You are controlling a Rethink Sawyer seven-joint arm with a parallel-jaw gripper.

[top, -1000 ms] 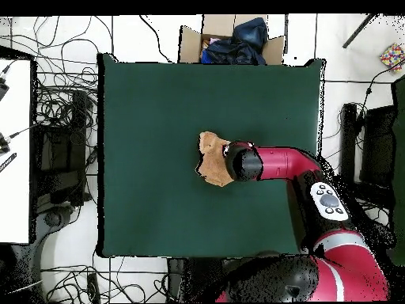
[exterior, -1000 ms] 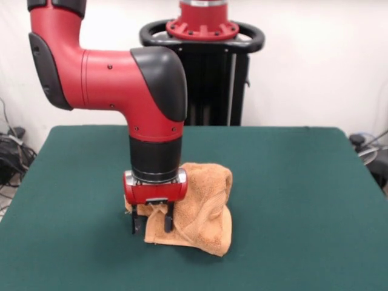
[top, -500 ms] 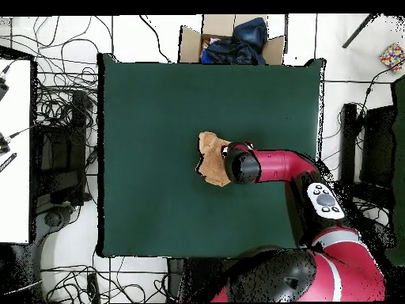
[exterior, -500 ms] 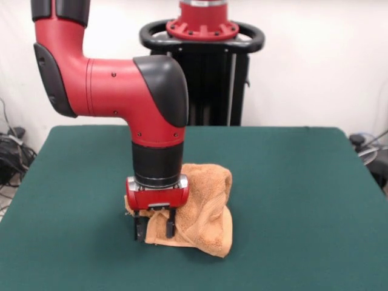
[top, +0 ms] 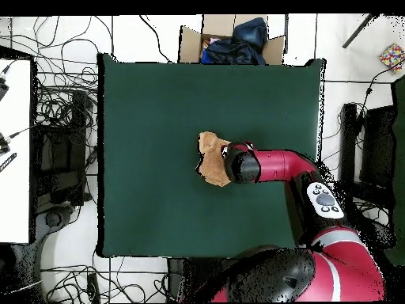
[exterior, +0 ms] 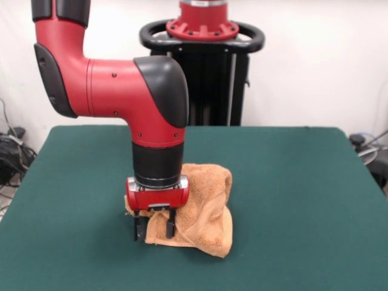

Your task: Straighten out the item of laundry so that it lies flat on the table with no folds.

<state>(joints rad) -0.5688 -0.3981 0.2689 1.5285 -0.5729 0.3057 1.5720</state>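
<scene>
You see the towel [exterior: 203,212] bunched in a crumpled, folded heap near the middle of the green desk [exterior: 303,200]. The hand [exterior: 155,229] stands vertically at the heap's edge, fingertips down at the desk surface, its two fingers spread open, not gripping the towel.

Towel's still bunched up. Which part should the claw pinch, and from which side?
Pinch the low front edge of the towel, at the corner under the claw, coming straight down from above. The rest is heaped in thick folds toward the pedestal side; that thin edge lies nearest the table, probably easiest to drag flat.
</scene>
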